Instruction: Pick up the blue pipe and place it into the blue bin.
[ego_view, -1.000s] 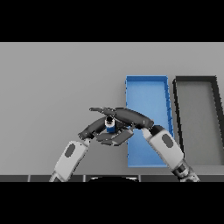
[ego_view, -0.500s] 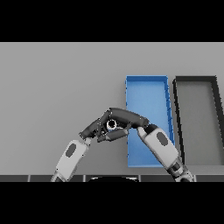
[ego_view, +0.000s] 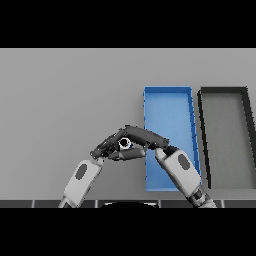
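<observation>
Blue pipe (ego_view: 125, 144) mostly hidden, only a pale round end w/ blue edge showed, just left of blue bin (ego_view: 168, 100). Bin was a long open rectangular tray, flat on table, nothing visible inside.

blue bin (ego_view: 169, 112), black bin (ego_view: 222, 92), grey table (ego_view: 65, 100)

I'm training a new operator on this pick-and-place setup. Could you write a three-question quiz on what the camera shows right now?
1. True or false: the blue pipe already lies inside the blue bin.
2. Which hands close around the pipe? A) left hand only B) right hand only C) both
3. Fill in: right of the blue bin stands a ____ bin.

Key: 1 false; 2 C; 3 black.
</observation>
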